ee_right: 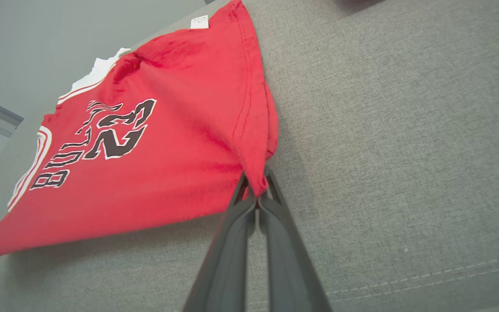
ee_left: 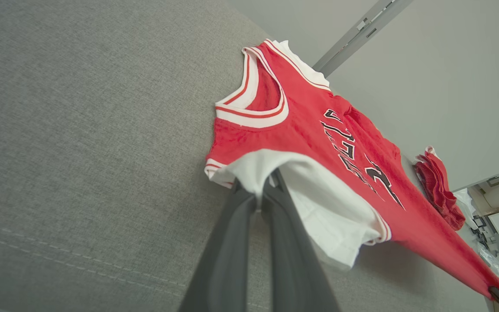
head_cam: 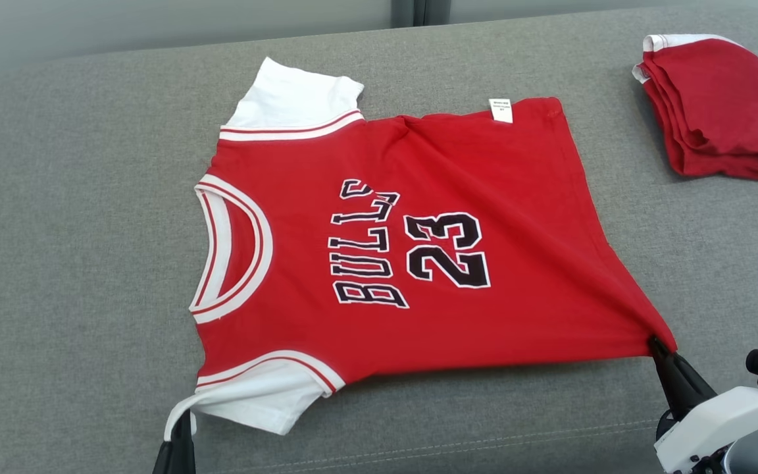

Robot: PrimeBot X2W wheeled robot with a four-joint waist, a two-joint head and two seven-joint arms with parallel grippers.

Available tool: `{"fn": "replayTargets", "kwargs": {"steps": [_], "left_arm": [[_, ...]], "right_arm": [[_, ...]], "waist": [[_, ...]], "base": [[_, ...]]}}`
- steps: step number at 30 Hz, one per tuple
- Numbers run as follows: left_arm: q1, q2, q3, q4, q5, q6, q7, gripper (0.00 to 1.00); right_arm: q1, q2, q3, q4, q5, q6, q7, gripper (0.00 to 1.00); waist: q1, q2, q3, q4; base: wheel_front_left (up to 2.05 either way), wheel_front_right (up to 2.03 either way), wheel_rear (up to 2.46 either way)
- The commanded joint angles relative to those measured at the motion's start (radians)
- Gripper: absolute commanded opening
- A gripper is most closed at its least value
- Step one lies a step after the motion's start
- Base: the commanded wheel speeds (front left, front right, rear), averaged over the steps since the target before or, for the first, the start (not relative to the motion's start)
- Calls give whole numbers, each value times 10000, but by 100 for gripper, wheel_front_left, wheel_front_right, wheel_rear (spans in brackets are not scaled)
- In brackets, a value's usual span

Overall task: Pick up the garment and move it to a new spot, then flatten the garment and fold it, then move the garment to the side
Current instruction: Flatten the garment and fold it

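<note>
The garment [head_cam: 418, 263] is a red jersey with white sleeves and black "BULLS 23" lettering. It lies spread on the grey couch cushion [head_cam: 76, 263], collar to the left, hem to the right. My left gripper [head_cam: 180, 421] is shut on the near white sleeve [ee_left: 310, 195], pinched at its edge [ee_left: 258, 190]. My right gripper [head_cam: 656, 343] is shut on the near hem corner [ee_right: 258, 182], and the red cloth is pulled taut and lifted slightly between the two grips.
A second red garment [head_cam: 714, 108] lies folded at the cushion's far right [ee_left: 438, 186]. A stitched seam [head_cam: 484, 447] runs along the cushion's front edge. A pale wall [head_cam: 155, 26] stands behind the cushion.
</note>
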Motion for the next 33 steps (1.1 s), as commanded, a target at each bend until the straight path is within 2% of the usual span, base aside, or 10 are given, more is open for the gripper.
{"fn": "replayTargets", "kwargs": {"steps": [1,8,17,33], "left_arm": [[-36,123,-14,30,144,39,39,0],[-248,156,-145,29,209,-27,130,0],[-534,146,-237,-268,224,-77,102,0],[-1756,120,-656,291,447,-265,418,0]], "right_arm": [[90,29,-64,43,-27,-4,61,0],[-158,72,106,128,-19,-3,84,0],[-455,-293,548,188,-85,-3,-56,0],[-1389,-434,748,1008,-150,-3,847,0]], "waist": [[1,-1,8,-47],[1,-1,22,-86],[1,-1,-53,-34],[1,-1,-76,-5]], "base": [[0,0,0],[0,0,0],[0,0,0],[0,0,0]]}}
